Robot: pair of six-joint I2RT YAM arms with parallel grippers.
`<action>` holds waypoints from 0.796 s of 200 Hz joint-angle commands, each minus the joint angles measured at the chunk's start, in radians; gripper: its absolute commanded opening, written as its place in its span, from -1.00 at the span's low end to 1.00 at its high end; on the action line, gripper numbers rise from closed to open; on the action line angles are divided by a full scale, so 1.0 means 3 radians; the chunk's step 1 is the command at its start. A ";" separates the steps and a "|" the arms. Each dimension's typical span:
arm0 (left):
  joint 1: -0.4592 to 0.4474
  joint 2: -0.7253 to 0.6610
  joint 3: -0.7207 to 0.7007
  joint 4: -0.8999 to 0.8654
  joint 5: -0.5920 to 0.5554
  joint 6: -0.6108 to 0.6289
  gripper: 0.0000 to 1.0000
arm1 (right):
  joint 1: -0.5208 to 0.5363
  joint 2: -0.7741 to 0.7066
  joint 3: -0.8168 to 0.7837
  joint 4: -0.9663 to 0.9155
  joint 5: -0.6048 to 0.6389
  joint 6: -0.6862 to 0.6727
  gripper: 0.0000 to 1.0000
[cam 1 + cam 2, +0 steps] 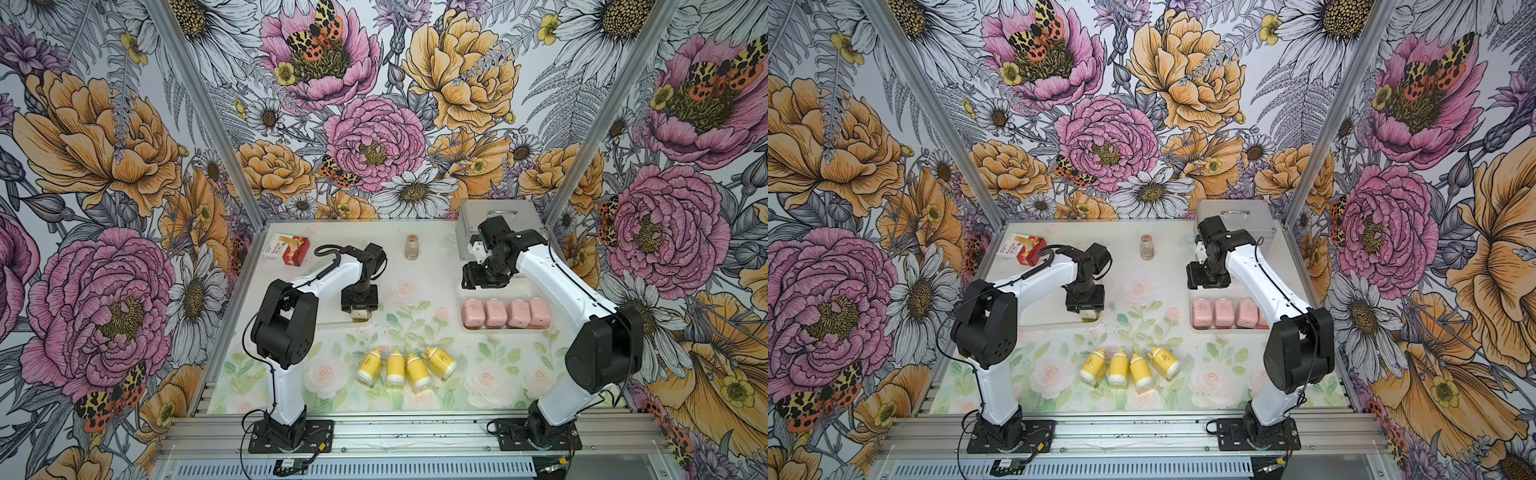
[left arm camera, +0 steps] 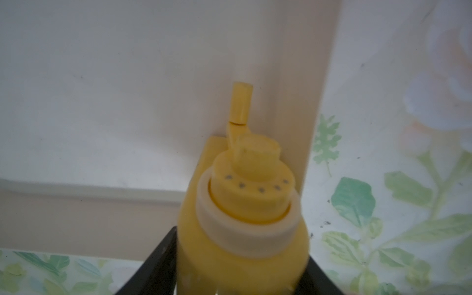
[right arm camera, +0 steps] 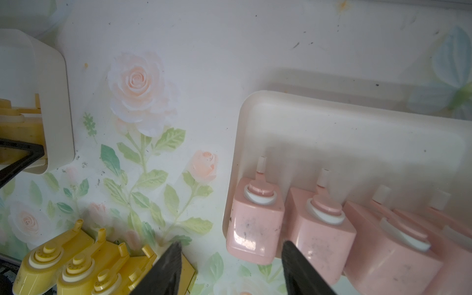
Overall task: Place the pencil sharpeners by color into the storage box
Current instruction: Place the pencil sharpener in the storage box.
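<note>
**Figure: sorting in progress, both top views and both wrist views.** The left gripper (image 1: 360,311) is reaching straight down into the near right corner of a white tray (image 2: 115,76). A yellow pencil sharpener (image 2: 242,224) is sitting between its 2 black fingers (image 2: 158,260), crank end pointing toward the rear of the tray. The fingers are flanking the yellow body closely, but the blurred wrist view is not showing whether they are pressing on it or standing just clear, so the grip cannot be told.

The right gripper (image 3: 231,245) is hovering above the rear left corner of a second white tray (image 3: 357,132). Its jaws are standing apart with nothing between them.

Inside that tray 4 pink pencil sharpeners (image 1: 496,312) are lying side by side in 1 row, each touching its neighbour, along the tray's near wall.

On the floral table (image 1: 415,266), 4 more yellow pencil sharpeners (image 1: 395,366) are lying in a loose row near the front edge — between the 2 arm bases and well apart from both trays.

Background items are lining the rear of the table: a red-and-white carton (image 1: 287,249) at the left, a small clear jar (image 1: 411,247) in the middle, and a silver case (image 1: 494,220) at the right.
</note>
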 commanded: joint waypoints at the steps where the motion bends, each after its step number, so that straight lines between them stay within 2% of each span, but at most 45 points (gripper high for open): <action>1: -0.0017 -0.0204 0.0078 0.0061 0.0046 -0.0096 0.22 | 0.0017 -0.0016 0.0052 0.0056 -0.0041 -0.0038 0.28; 31: 0.0001 -0.0262 0.0083 0.0059 0.0084 -0.0128 0.22 | 0.0022 -0.0031 0.0052 0.0056 -0.0043 -0.0035 0.28; 101: -0.0003 -0.0922 -0.0066 0.0051 0.0081 -0.0194 0.22 | 0.0031 -0.0053 0.0047 0.0056 -0.0035 -0.0040 0.28; 128: -0.0136 -0.1241 -0.0238 0.0038 0.0079 -0.0149 0.22 | 0.0030 -0.0041 0.0047 0.0056 -0.0040 -0.0044 0.29; 159: -0.0446 -0.1541 -0.0494 -0.0072 0.0002 -0.0170 0.23 | 0.0036 -0.0042 0.0036 0.0058 -0.0046 -0.0048 0.28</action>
